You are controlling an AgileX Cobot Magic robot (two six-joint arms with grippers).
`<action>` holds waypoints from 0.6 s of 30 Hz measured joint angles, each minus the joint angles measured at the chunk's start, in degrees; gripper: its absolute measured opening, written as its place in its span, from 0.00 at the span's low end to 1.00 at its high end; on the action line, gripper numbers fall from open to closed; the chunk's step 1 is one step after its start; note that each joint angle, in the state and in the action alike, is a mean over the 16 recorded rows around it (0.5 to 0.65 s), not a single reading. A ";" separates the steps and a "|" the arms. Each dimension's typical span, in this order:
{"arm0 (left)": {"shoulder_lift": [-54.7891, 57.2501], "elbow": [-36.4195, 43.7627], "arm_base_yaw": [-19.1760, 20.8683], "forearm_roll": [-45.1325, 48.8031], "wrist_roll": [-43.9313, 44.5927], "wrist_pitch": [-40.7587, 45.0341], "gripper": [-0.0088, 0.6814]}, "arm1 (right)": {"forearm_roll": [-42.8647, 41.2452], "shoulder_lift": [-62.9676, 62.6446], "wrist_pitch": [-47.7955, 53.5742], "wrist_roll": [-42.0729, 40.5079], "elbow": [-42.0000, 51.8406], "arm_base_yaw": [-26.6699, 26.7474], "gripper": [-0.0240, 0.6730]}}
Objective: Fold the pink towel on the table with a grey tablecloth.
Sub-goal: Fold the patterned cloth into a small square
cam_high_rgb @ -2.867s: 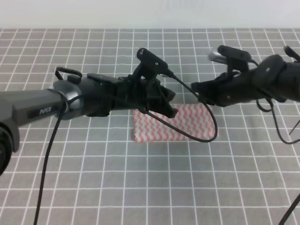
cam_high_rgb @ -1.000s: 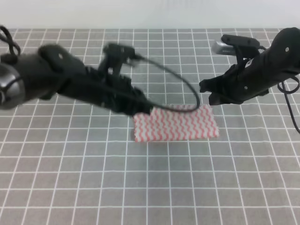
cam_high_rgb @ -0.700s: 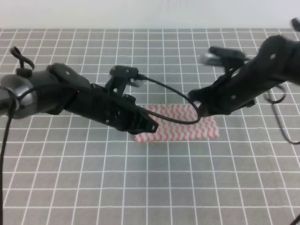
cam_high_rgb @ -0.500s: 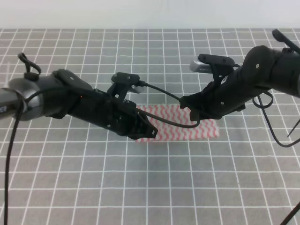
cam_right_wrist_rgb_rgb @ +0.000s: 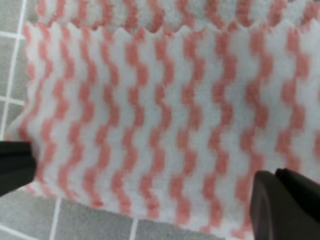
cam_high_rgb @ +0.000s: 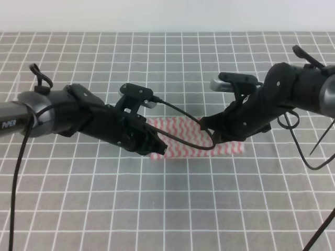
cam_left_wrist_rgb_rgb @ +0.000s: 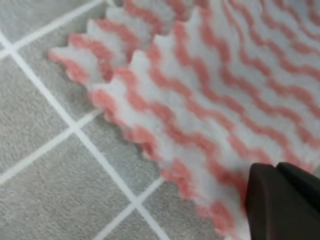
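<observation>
The pink towel (cam_high_rgb: 183, 130) lies as a flat folded rectangle in the middle of the table with a grey tablecloth (cam_high_rgb: 157, 209). My left gripper (cam_high_rgb: 159, 148) is low over the towel's front left corner. The left wrist view shows that pinked corner (cam_left_wrist_rgb_rgb: 165, 115) close up, with one dark finger (cam_left_wrist_rgb_rgb: 285, 200) at the lower right and nothing pinched. My right gripper (cam_high_rgb: 209, 137) hangs low over the towel's middle. In the right wrist view it (cam_right_wrist_rgb_rgb: 150, 185) stands open, with a finger on each side of the striped cloth (cam_right_wrist_rgb_rgb: 160, 125).
A black cable (cam_high_rgb: 196, 121) loops from the left arm across the towel. Both dark arms reach in from the sides. The gridded grey cloth runs on to the white back wall (cam_high_rgb: 167, 15).
Both arms have dropped toward the towel. The left gripper has swung down to the front left corner, and the right gripper has moved left and down over the towel. The towel has not moved.
</observation>
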 joint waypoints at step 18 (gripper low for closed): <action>-1.41 -0.05 -0.13 -0.72 0.06 -1.29 0.01 | -0.41 2.31 -1.05 -0.06 0.00 0.00 0.03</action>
